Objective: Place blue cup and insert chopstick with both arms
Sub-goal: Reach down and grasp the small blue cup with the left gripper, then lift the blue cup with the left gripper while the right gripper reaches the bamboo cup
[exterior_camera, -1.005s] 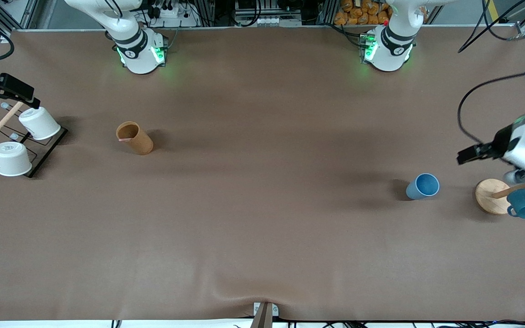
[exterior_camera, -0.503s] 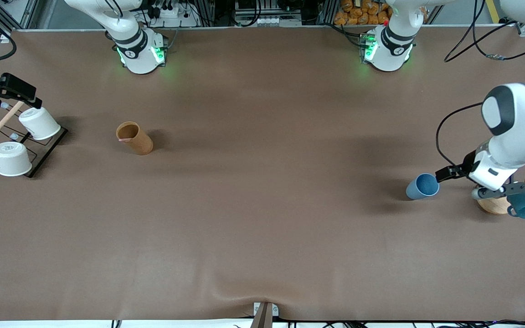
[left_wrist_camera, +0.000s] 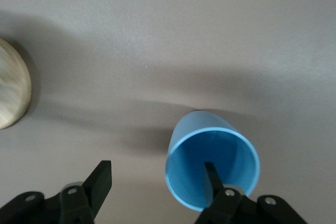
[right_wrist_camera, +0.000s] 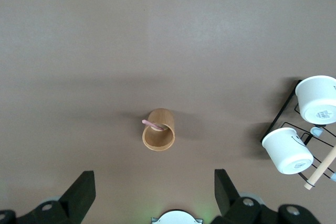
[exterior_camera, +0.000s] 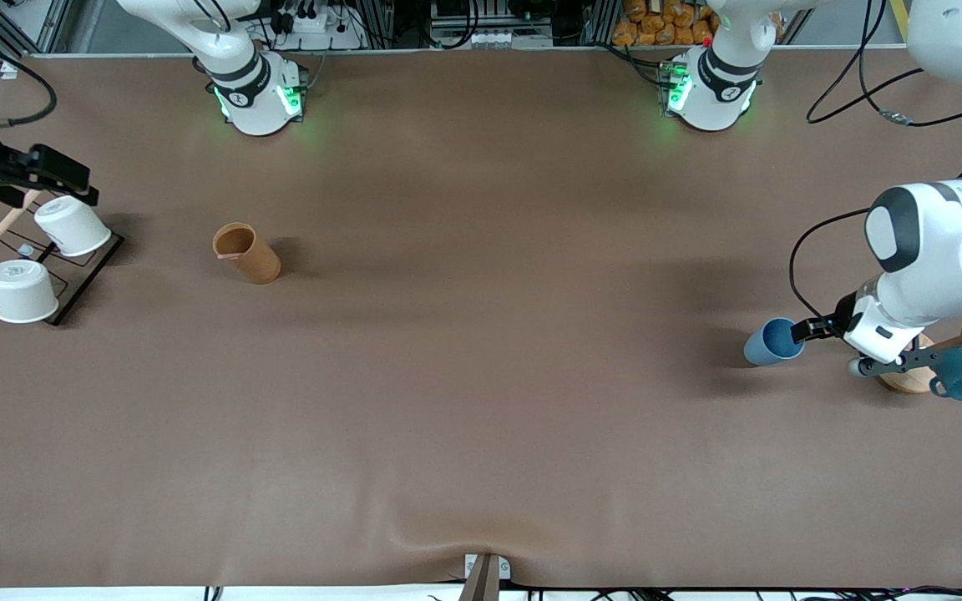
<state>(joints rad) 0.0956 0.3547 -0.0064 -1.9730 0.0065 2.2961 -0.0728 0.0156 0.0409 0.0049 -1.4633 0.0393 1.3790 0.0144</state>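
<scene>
The blue cup (exterior_camera: 773, 341) stands upright on the counter (exterior_camera: 481, 434) toward the left arm's end, and the left end effector (exterior_camera: 807, 329) is down at its rim with its fingers spread wide: in the left wrist view one finger (left_wrist_camera: 211, 179) sits inside the cup's mouth (left_wrist_camera: 212, 166) while the other (left_wrist_camera: 100, 181) hangs well clear outside the wall. To take the cup cleanly, the fingers should pinch that wall squarely, low enough below the rim that the thin plastic does not flex or tip as they meet; the teal mug (exterior_camera: 961, 372) and wooden rack base (exterior_camera: 907, 380) just beside the arm leave little room to swing. Farther from the camera, the brown tube holder (exterior_camera: 245, 252) stands toward the right arm's end with the pink chopstick (exterior_camera: 230, 255) lying across its mouth. The right end effector (exterior_camera: 47, 174) waits, fingers wide, over the rack of white cups (exterior_camera: 26, 259), not yet near the chopstick.
</scene>
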